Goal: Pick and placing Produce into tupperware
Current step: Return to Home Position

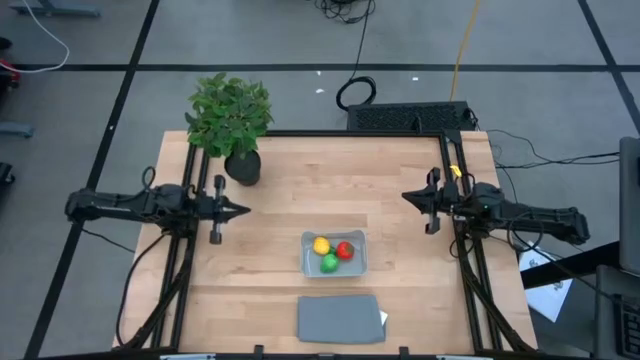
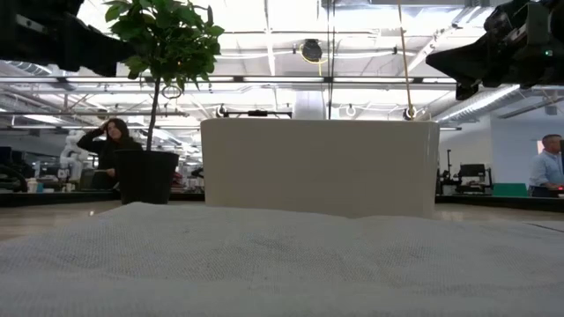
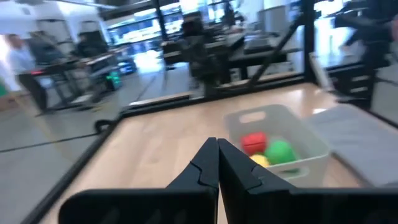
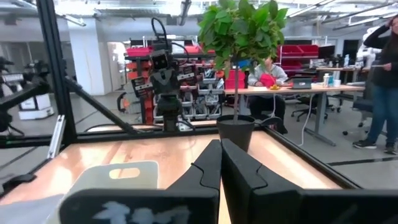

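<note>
The tupperware (image 1: 335,253) is a light grey-blue tray near the table's middle, resting on its base. Inside it lie the yellow piece (image 1: 321,245), the round red piece (image 1: 345,250) and the round green piece (image 1: 329,264); the left wrist view shows the tupperware (image 3: 292,134) with the red piece (image 3: 254,142), green piece (image 3: 280,152) and yellow piece (image 3: 260,161). In the low view the tupperware (image 2: 319,167) is a pale wall. My left gripper (image 1: 245,210) hovers shut over the table's left part. My right gripper (image 1: 404,196) hovers shut over the right part. Neither touches anything.
A flat darker grey cloth (image 1: 339,318) lies near the table's near edge, in front of the tupperware. A leafy potted plant (image 1: 230,118) stands at the far left corner. Bare wood lies between the grippers. People (image 4: 385,87) are in the room beyond the table.
</note>
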